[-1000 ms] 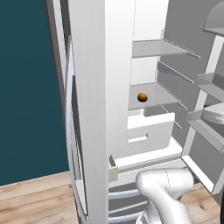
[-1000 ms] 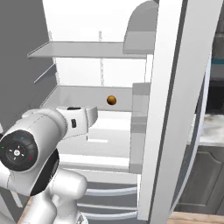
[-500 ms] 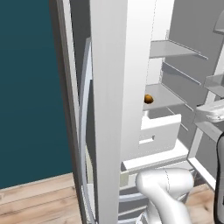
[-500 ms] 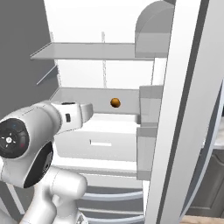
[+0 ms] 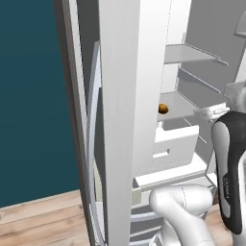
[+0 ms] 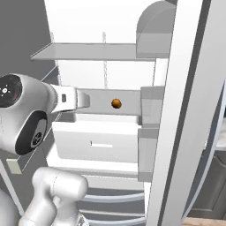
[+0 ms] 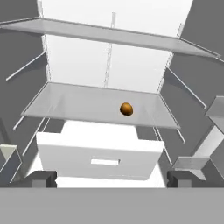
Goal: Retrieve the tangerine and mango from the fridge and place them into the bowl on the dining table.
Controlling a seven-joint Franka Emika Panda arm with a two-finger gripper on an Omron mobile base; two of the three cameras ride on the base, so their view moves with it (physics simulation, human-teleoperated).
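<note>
With dark fingertips [image 7: 41,178] spread wide, hand [image 7: 109,181] released, grasping nothing, facing the open silver-grey fridge [image 5: 120,96] interior. Small round dark-orange tangerine [image 7: 126,109] resting on the glass middle shelf [image 7: 78,105], above the white drawer [image 7: 98,155]. Since a second ago, pushed nearer; interior looms larger.

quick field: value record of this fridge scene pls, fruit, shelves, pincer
fridge: doors open, white interior facing the arm
tangerine: small orange ball alone on the middle glass shelf, right of its centre in the hand view
upper shelf: glass, nothing seen on it
drawer: white, with slot handle, below the tangerine's shelf
mango: not visible on the shelves shown
pincer: open, empty, short of the shelf, aimed into the fridge
task state: no fruit picked up yet
</note>
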